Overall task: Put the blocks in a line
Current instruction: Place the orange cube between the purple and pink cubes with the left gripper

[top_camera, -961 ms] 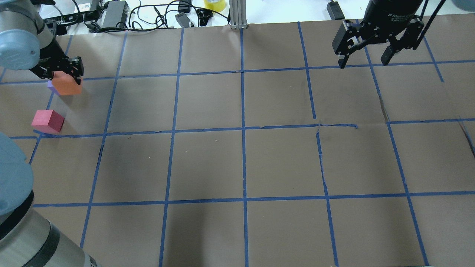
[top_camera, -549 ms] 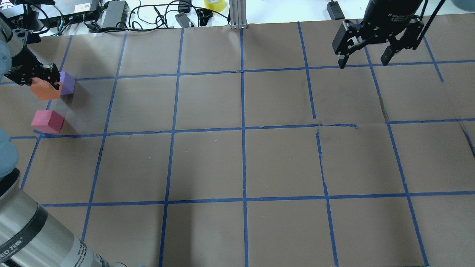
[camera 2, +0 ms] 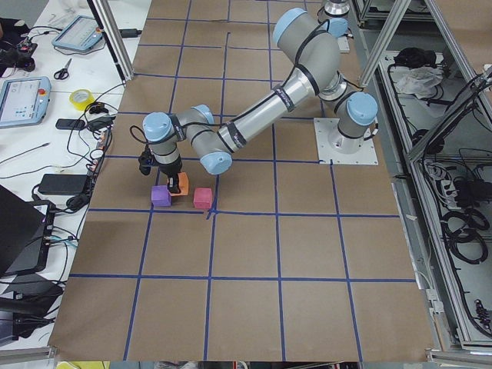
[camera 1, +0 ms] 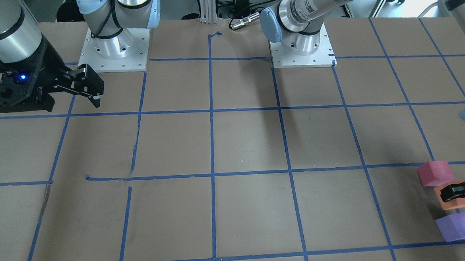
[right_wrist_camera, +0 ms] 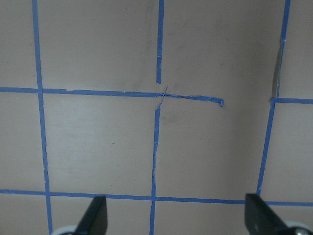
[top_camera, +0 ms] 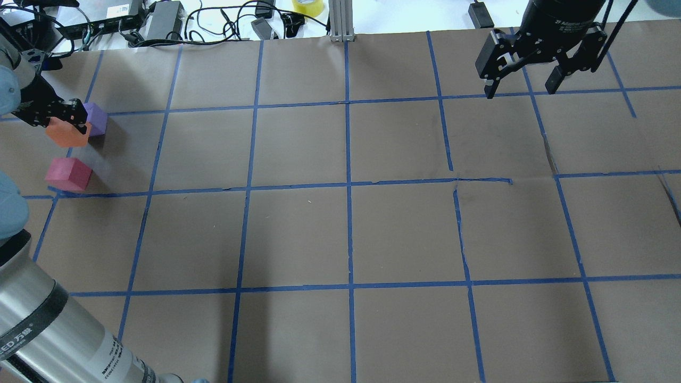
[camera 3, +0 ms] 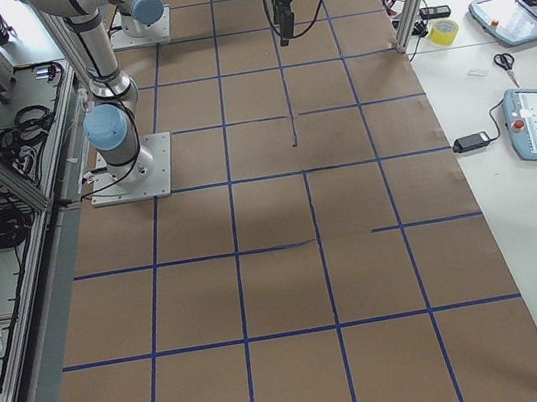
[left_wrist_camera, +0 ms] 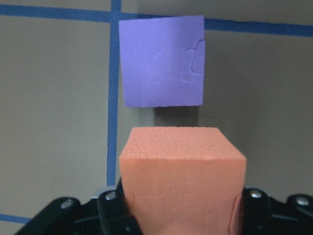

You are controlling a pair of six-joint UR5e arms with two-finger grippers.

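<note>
Left fingers point(camera 1: 454, 190) clamped on orange block point(camera 1: 459, 203), sitting between pink block point(camera 1: 435, 172) and purple block point(camera 1: 458, 226) at left end of table point(top_camera: 346, 234). Right fingers point(top_camera: 490, 80) spread wide, empty, well apart.

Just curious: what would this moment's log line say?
left gripper: shut on orange block | orange block between purple block and red-pink block | right gripper: open, empty

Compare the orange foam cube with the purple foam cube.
The orange foam cube is clamped in the left gripper; the purple foam cube sits free on the brown paper. The purple cube's top bears an embossed mark; the orange cube's top bears one too. Both look equal-sized, matte cubes.
</note>
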